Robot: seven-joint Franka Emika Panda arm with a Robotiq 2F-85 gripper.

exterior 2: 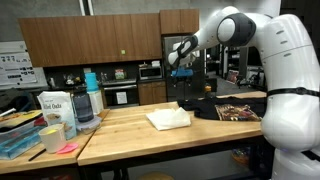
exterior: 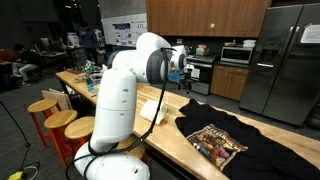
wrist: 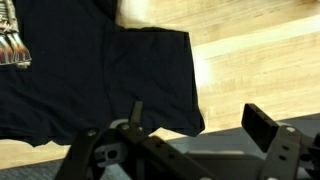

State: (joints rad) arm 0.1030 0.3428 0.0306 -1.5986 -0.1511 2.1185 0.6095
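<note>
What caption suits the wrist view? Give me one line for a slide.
Open gripper hovering over a black T-shirt spread on a wooden table.

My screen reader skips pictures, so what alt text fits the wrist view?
The open gripper hangs above a black T-shirt spread flat on a light wooden counter, its jaws apart over the shirt's edge. A printed graphic shows at the far left, and a pale object is cut off at the top.

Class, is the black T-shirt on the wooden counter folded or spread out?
Spread out. The black T-shirt lies flat on the counter, its printed graphic facing up; in the wrist view one sleeve lies extended.
</note>
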